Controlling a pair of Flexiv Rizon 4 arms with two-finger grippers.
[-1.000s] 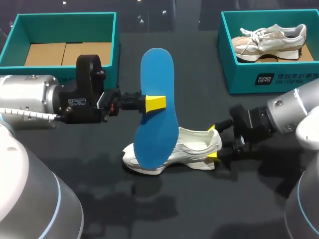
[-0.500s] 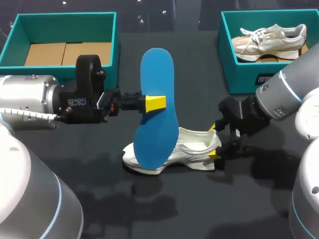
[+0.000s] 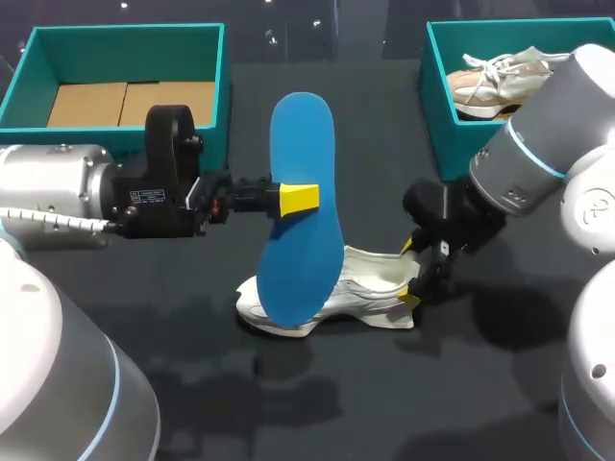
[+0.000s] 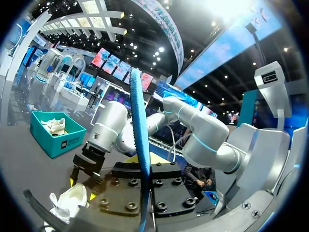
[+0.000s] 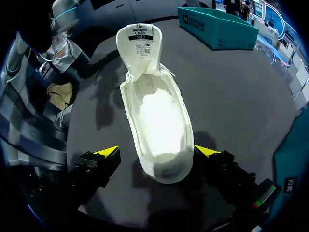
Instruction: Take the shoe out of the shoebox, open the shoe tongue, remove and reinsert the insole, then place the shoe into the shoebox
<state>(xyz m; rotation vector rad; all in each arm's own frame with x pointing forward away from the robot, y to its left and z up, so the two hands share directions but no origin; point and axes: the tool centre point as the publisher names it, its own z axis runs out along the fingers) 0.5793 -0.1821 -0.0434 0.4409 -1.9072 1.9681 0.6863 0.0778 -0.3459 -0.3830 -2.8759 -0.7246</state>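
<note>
Spanning everything is the dark table point(image 3: 384, 403), with two big arms over it: the left arm point(image 3: 58, 197) comes in level from the left side, the right arm point(image 3: 538, 154) angles down from the right corner, passing in front of the right shoebox point(image 3: 452, 134). That teal box sits at the far right and holds a beige shoe point(image 3: 490, 82) with its laces on top. The left shoebox point(image 3: 125, 40), same teal, is far left, brown cardboard point(image 3: 115, 101) on its floor. The blue insole point(image 3: 306, 259) is up off the table, standing on end, broad face to the head camera; its lower end overlaps the toe of the white shoe point(image 3: 370, 283), contact there can't be told. The white shoe is out on the table between the two boxes and nearer the front edge, sole down, toe to the left, heel to the right. The left gripper point(image 3: 298, 198) is clamped on the insole about midway up its length, one yellow tip on the near face. The right gripper point(image 3: 413, 274) is spread wide, fingers straddling the shoe's heel, not pinching it. In the right wrist view the tongue point(image 5: 140, 48) is folded up and away, label showing.
</note>
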